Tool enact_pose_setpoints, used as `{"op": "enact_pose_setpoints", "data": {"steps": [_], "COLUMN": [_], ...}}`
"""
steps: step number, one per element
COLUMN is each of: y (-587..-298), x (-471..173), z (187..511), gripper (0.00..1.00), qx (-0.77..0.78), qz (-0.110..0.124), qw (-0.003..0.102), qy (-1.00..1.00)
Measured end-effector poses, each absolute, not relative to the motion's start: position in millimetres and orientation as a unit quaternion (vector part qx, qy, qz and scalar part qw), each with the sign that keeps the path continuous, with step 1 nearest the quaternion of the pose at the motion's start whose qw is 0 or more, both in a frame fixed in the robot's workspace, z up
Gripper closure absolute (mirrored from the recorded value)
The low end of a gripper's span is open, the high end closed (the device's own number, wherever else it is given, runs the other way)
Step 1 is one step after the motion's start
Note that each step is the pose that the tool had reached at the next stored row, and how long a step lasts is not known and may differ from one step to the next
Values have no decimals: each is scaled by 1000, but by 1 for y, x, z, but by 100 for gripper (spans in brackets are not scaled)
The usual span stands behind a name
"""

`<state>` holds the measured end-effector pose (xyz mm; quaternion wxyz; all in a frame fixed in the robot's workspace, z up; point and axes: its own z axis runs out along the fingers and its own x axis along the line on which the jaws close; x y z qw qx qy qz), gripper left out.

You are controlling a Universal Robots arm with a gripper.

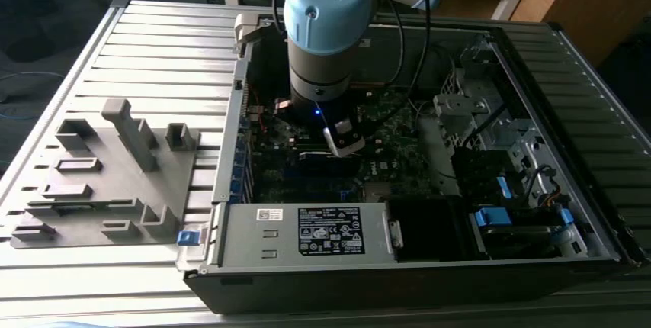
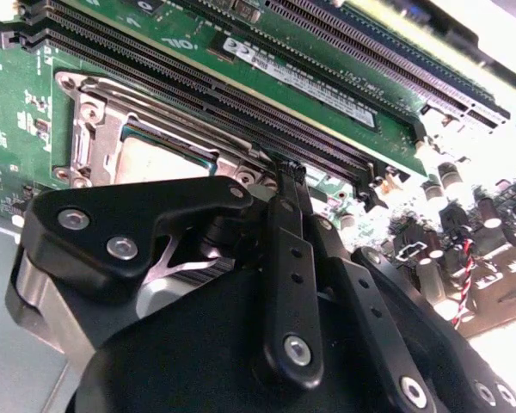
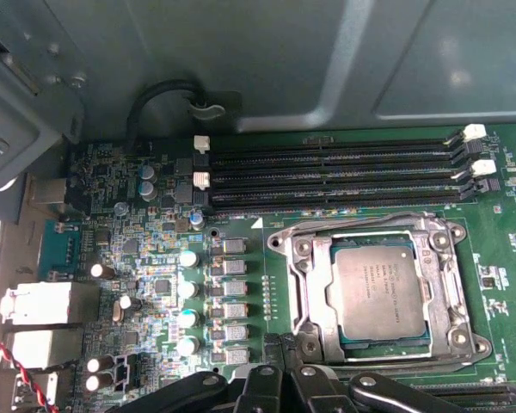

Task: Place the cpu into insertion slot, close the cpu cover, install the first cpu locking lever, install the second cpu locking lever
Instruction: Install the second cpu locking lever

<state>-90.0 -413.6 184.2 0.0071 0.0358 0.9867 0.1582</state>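
One cpu (image 3: 384,288) sits seated in the insertion slot (image 3: 314,297), the cpu cover (image 3: 371,229) lying flat around it; gripper (image 2: 291,172) fingers pressed together just beside.

cpu (image 3: 378,291) showing a silver-grey top | cpu cover (image 3: 314,297) gleaming silver | circuit board (image 3: 499,249) appearing green | gripper (image 2: 290,170) showing matte black links | arm's joint cap (image 1: 328,0) appearing light blue | fixture block (image 1: 102,183) lying plain grey
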Motion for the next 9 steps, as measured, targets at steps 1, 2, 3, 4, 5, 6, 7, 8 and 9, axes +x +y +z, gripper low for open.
{"op": "enact_pose_setpoints", "data": {"steps": [1, 2, 3, 4, 5, 6, 7, 8, 9], "y": [-414, -414, -414, -414, -414, -414, -414, -414, -414], "x": [-90, -90, -90, -90, -90, -90, -90, -90, -90], "z": [184, 184, 184, 184, 184, 184, 184, 184, 184], "gripper": [89, 89, 89, 89, 89, 89, 89, 89, 89], "qx": [36, 36, 36, 36, 36, 36, 36, 36, 36], "qz": [158, 158, 158, 158, 158, 158, 158, 158, 158], "qw": [7, 7, 7, 7, 7, 7, 7, 7, 7], "qy": [987, 987, 987, 987, 987, 987, 987, 987, 987]}}
